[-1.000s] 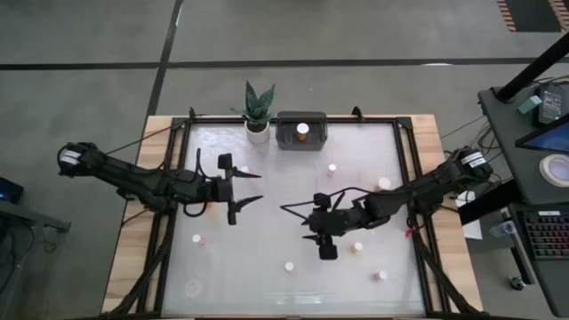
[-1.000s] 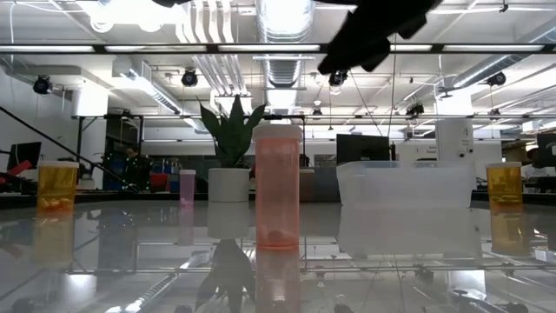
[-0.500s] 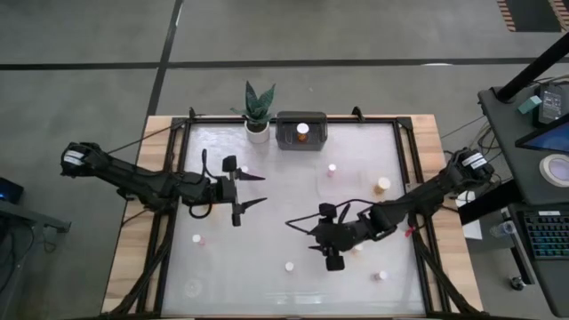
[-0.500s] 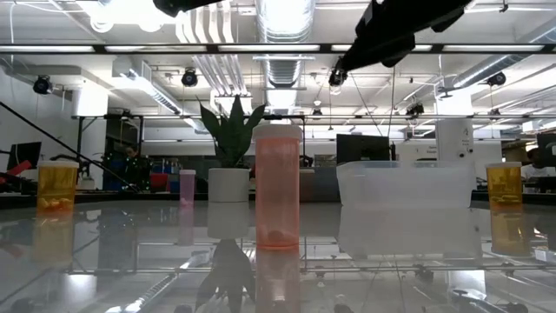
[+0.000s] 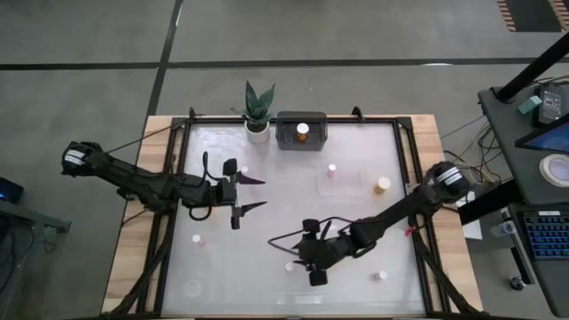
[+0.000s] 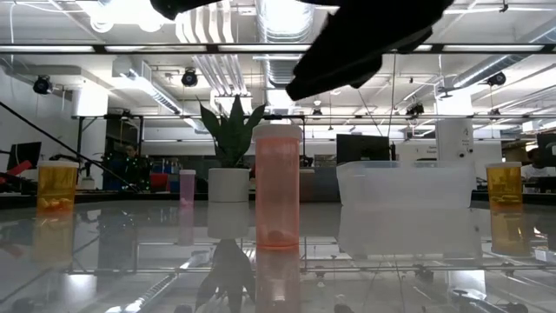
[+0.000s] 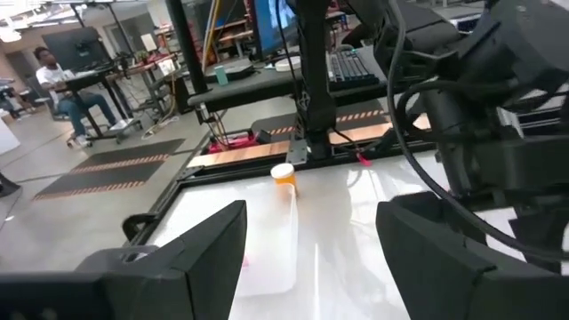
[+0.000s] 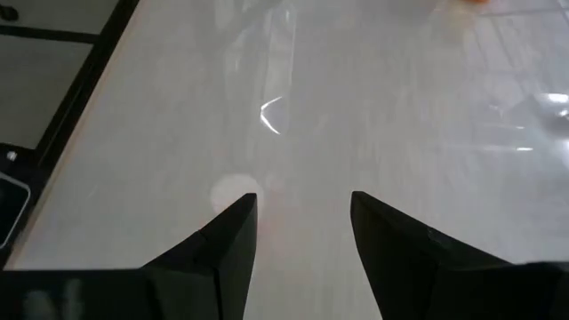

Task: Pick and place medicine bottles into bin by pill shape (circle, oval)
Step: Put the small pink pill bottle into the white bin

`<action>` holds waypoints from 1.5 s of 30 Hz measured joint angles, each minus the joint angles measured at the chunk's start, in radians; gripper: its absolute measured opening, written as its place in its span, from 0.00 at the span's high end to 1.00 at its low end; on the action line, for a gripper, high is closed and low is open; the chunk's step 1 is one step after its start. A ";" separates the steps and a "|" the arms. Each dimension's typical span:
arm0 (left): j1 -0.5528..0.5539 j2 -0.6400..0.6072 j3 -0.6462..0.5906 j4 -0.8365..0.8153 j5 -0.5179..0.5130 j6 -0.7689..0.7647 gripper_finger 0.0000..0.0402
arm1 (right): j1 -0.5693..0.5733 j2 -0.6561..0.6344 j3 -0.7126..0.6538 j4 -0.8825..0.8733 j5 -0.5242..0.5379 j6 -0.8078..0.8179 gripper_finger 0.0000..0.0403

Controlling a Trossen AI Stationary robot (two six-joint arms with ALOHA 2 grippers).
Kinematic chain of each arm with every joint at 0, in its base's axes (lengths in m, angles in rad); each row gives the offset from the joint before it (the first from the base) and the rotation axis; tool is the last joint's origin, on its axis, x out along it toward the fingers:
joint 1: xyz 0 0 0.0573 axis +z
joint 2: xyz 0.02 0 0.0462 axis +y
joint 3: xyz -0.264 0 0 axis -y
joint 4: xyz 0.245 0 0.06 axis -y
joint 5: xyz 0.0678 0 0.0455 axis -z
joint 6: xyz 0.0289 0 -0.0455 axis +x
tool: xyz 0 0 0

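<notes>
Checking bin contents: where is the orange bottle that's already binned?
In the high view, the orange bottle stands inside the dark bin at the table's far edge, just right of the plant pot.

Medicine bottles (image 5: 382, 185): white caps, upright, scattered on table; 1 amber inside dark bin (image 5: 286, 136) at far edge.

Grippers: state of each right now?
Left gripper: open, holding nothing, over the table's left half.
Right gripper: open, empty, above a small white-capped bottle.
</notes>
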 joint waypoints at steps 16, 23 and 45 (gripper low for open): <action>-0.074 0.000 -0.006 0.009 0.000 -0.045 0.41 | 0.000 0.106 0.128 -0.093 -0.087 0.028 0.36; -0.075 0.000 -0.006 0.023 0.000 -0.045 0.41 | 0.005 0.164 0.127 -0.061 -0.078 0.021 0.38; -0.075 0.000 -0.006 0.042 0.000 -0.013 0.41 | 0.005 0.173 0.124 -0.044 -0.069 0.010 0.52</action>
